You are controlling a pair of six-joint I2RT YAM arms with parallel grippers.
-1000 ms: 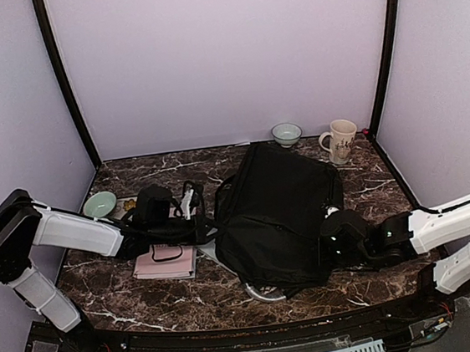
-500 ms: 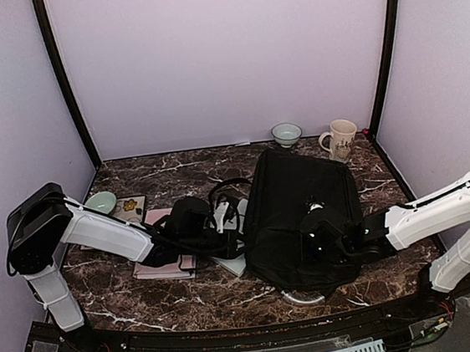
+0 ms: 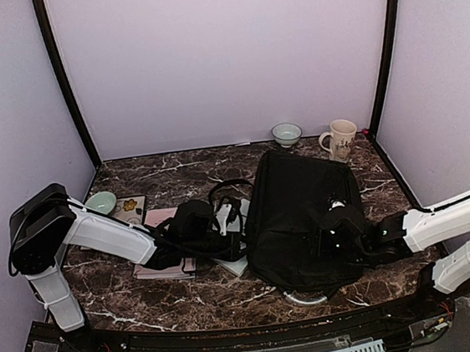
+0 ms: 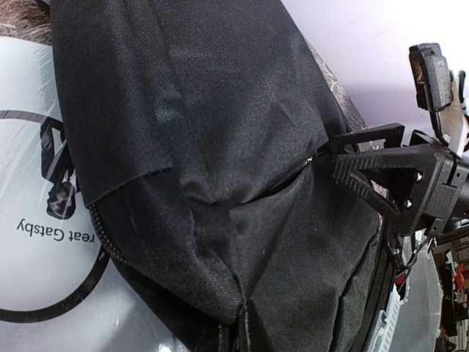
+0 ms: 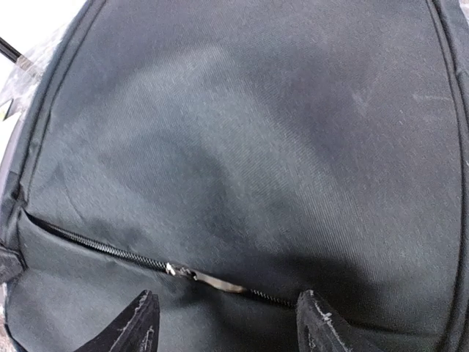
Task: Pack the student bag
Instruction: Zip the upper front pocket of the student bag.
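Top external: left hand (image 4: 322,155) clamps student bag (image 3: 305,202) edge; right hand (image 5: 227,315), fingers apart, over it.

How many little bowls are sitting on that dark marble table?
2. One pale bluish ceramic bowl stands at the far edge, beside the cream mug; one small green bowl sits at the left edge. The large black fabric bag could hide more.

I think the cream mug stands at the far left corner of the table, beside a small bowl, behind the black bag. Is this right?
No. The cream mug stands at the far right corner, not the left; the top external view shows it, beside the small bowl, behind the black bag.
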